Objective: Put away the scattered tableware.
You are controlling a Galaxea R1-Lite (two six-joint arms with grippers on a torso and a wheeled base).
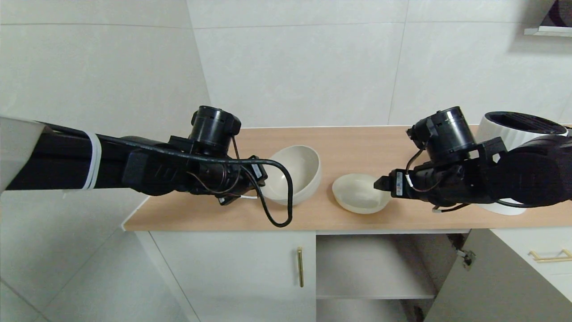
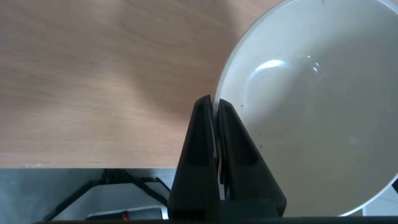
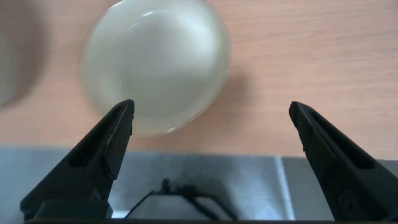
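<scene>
Left tool (image 2: pixel 214 102): clamped on the rim of the big bowl (image 1: pixel 295 172), one finger inside the wall and one outside.
Big bowl: on the left half of the desk (image 1: pixel 366 147), tipped up on its side with its mouth turned toward the left arm.
Small bowl (image 1: pixel 359 193): upright on the desk just beside the big bowl, nearer the front edge and apart from it.
Right tool (image 3: pixel 211 107): spread wide and holding nothing, just beside the small bowl's right rim. In the right wrist view the bowl lies ahead of one finger rather than between the two.
Step in hand: by my reading the first piece is gripped but not yet stowed, and the second is being lined up.
Next move: the left arm likely needs to lift the big bowl clear and carry it off the desk — the shelf (image 1: pixel 371 264) in the open cabinet below looks a likely place. The right tool would have to line up on the small bowl's rim before it closes.
Hard to tell: whether the big bowl's underside rests on the desk or hangs free.
Cut off: the white pot (image 1: pixel 518 129) at the far right stands partly behind the right arm.
</scene>
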